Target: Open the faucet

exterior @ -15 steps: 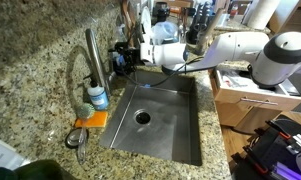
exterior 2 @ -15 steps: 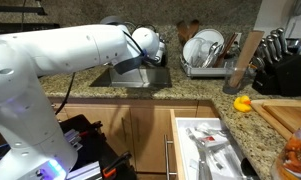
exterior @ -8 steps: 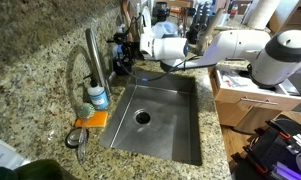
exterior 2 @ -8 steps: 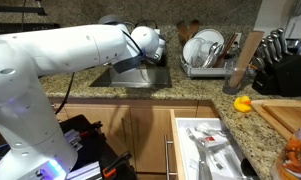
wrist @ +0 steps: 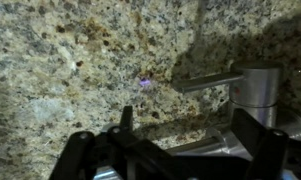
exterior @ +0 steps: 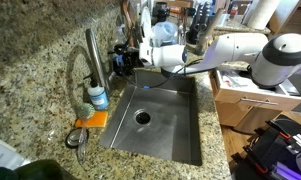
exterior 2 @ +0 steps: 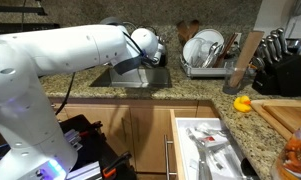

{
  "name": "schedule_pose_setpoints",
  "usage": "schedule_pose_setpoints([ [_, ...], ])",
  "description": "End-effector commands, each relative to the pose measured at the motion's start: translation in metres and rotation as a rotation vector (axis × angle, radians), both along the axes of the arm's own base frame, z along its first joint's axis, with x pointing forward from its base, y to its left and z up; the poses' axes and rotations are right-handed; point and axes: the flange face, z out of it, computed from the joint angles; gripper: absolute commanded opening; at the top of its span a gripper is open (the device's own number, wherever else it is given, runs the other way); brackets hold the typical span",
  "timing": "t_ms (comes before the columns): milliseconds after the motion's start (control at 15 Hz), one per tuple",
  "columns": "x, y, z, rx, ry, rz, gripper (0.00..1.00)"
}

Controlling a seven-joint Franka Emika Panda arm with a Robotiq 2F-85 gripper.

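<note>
in an exterior view, a speckled granite counter point(exterior: 30, 60) fills the left side. on it stands the faucet point(exterior: 91, 55), a tall brushed-steel post, with its thin arched shadow point(exterior: 70, 72) looping down on its left. at the foot of the post sits a small clear bottle point(exterior: 97, 97) with a blue label, and just in front of that lies an orange sponge point(exterior: 90, 119). right of the faucet, near its upper half, are the robot's dark fingers point(exterior: 122, 59); this view does not show whether they touch the post. below them the steel sink point(exterior: 175, 125) is sunk into the counter. further right, the white arm point(exterior: 225, 48) reaches in from the edge of the view.

in an exterior view from the front, the arm point(exterior 2: 50, 70) covers the left half, and to its right stand a dish rack point(exterior 2: 205, 52) with plates, a dark knife block point(exterior 2: 280, 62) and an open drawer point(exterior 2: 212, 148).

in the wrist view, a granite backsplash point(wrist: 70, 60) fills the left and middle. the fingers point(wrist: 248, 130) rise from the bottom edge, spread apart and released, grasping nothing. at the right, a thin steel lever point(wrist: 205, 80) juts leftward from a steel cylinder point(wrist: 258, 88), above the fingers and apart from them.
</note>
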Motion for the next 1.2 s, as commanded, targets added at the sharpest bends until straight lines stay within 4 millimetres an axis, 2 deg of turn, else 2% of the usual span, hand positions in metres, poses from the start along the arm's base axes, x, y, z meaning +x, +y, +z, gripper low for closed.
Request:
schedule_pose_setpoints([
  [0,0.0,0.0,0.007,0.01,-0.017,0.015,1.0],
  [333,0.007,-0.007,0.04,0.039,-0.097,0.031,1.0],
  [400,0.003,-0.002,0.026,0.036,-0.05,0.028,1.0],
  [600,0.007,-0.006,0.036,0.044,-0.072,0.016,1.0],
  [933,0.002,0.002,0.014,0.019,-0.033,0.02,1.0],
  [1000,0.003,-0.001,0.022,0.033,-0.048,0.023,1.0],
  [1133,0.002,0.002,0.017,0.025,-0.041,0.026,1.0],
])
